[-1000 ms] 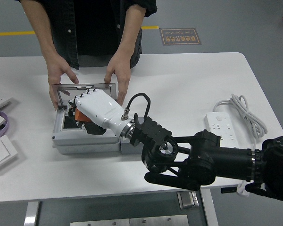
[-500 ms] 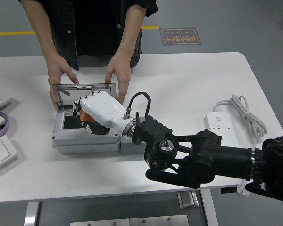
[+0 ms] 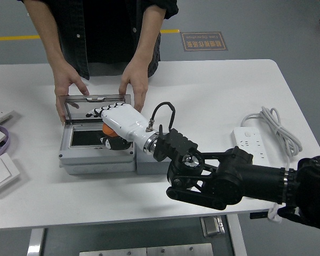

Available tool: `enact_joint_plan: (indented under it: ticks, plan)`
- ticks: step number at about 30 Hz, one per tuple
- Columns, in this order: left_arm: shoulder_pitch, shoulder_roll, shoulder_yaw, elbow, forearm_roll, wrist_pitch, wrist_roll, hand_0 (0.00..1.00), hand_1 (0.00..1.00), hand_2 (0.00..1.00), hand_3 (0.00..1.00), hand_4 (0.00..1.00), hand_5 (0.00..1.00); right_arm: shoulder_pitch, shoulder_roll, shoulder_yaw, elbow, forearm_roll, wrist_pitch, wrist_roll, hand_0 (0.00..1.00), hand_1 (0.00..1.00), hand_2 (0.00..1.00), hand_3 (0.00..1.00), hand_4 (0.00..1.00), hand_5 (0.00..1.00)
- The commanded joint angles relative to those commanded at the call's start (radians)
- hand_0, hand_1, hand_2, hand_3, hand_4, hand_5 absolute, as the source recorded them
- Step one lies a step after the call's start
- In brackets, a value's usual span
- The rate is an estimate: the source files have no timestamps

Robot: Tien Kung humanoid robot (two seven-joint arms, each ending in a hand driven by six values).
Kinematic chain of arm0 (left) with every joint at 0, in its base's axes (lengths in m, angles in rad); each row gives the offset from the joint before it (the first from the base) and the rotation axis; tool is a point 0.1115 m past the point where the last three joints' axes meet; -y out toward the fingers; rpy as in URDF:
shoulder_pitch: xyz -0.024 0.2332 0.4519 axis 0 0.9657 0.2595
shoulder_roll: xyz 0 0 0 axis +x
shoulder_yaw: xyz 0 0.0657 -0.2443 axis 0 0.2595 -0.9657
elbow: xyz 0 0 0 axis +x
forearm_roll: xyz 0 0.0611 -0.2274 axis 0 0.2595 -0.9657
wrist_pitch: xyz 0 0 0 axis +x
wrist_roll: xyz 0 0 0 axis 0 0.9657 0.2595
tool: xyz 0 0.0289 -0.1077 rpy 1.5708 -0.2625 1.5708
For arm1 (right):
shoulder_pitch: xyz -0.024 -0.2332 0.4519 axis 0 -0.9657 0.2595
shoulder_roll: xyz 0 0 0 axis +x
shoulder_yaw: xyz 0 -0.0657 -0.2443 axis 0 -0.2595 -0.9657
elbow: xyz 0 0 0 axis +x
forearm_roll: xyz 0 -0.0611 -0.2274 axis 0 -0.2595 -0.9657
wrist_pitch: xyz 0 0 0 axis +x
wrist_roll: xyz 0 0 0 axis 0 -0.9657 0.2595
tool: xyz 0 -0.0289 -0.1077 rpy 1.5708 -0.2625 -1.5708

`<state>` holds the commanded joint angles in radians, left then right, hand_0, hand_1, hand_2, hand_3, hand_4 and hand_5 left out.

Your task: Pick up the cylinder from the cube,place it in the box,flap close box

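Observation:
My right hand (image 3: 113, 124), white with a black arm, hovers over the open grey box (image 3: 96, 158). Its fingers are opening around an orange cylinder (image 3: 108, 129), just above the box's dark inside (image 3: 85, 138). The box's clear lid (image 3: 93, 104) stands open at the far side. A person's hands (image 3: 134, 85) rest at the lid's two far corners and steady the box. A small grey cube (image 3: 148, 167) sits against the box's right side, partly hidden by my wrist. My left arm is out of view.
A white power strip (image 3: 250, 140) with a coiled cable (image 3: 278, 126) lies at the right. White switch plates (image 3: 1, 172) and a purple band (image 3: 5, 143) lie at the left edge. The person stands at the table's far side.
My right hand has come down and drawn back to the right with the orange cylinder, uncovering the box's dark inside. The person's hands have not moved.

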<state>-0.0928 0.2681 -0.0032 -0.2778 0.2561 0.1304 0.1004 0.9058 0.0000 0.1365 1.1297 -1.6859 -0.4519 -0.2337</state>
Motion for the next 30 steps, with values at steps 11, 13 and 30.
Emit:
enact_joint_plan:
  ticks: [11,13,30]
  plan:
    - [0.003,-0.001,-0.008,-0.003,0.005,-0.004,-0.002,0.583,0.568,0.54,0.602,0.613,0.252,0.004,0.0,-0.003,0.043,0.09,-0.061,0.076,0.983,0.924,0.918,0.993,0.829,0.318]
    - [0.004,-0.002,-0.014,-0.003,0.01,-0.004,-0.002,0.583,0.568,0.54,0.602,0.613,0.252,-0.002,-0.008,0.014,0.077,0.115,-0.078,0.094,0.983,0.924,0.918,0.993,0.829,0.318]
    - [0.001,0.001,-0.038,-0.004,0.03,-0.007,0.003,0.582,0.568,0.542,0.598,0.591,0.249,0.116,-0.094,0.069,0.154,0.408,-0.128,0.217,0.897,0.845,0.84,0.865,0.836,0.341]
